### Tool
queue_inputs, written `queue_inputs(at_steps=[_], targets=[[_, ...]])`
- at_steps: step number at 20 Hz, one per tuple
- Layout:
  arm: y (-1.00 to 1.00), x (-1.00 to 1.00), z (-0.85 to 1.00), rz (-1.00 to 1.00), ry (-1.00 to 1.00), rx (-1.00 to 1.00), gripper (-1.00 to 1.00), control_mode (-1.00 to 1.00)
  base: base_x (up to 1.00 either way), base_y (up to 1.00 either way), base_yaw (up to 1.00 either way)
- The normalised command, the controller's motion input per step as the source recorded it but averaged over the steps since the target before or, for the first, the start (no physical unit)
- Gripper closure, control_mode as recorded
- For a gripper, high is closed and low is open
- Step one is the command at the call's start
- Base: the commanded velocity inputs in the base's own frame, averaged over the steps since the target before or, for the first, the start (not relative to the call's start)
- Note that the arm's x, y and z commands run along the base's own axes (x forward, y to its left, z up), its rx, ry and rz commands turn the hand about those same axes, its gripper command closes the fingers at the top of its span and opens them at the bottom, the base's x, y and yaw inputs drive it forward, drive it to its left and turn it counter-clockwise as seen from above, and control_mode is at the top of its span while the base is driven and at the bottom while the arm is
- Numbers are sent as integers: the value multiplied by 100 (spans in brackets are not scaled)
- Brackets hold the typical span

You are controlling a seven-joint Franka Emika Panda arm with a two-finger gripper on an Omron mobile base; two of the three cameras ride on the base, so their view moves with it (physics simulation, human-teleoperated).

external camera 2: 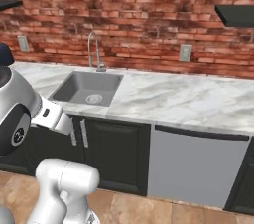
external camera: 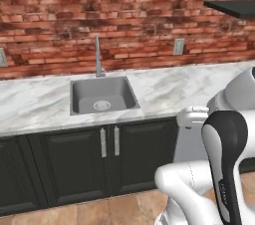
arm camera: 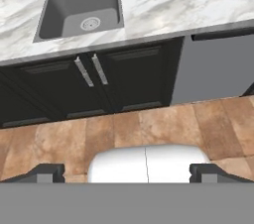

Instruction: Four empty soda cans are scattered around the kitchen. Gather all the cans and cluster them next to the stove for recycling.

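Note:
My gripper (arm camera: 128, 173) is open, its two dark fingertips (arm camera: 47, 172) standing far apart with nothing between them. It hovers above the wooden floor in front of the dark cabinets and points down toward them and the marble counter (arm camera: 163, 0). The soda cans and the stove are out of view. This part of the kitchen has a red brick wall (external camera: 124, 15) behind the counter.
A grey sink (external camera: 102, 94) with a tall faucet (external camera: 98, 57) is set in the counter. Below it are dark cabinet doors (external camera: 107, 159) with bar handles. A grey dishwasher front (external camera 2: 198, 161) sits to their right. A dark shelf (external camera 2: 238, 15) hangs on the wall at the upper right.

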Motion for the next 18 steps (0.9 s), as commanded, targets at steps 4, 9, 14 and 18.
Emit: queue_inputs(at_steps=[4, 9, 14, 18], targets=[[0, 0, 0, 0, 0, 0, -100, 100, -46, 0, 0], [0, 0, 0, 0, 0, 0, -100, 100, -27, -22, 0], [0, 0, 0, 0, 0, 0, -100, 100, -5, -62, 1], [0, 0, 0, 0, 0, 0, -100, 100, -1, -82, 2]])
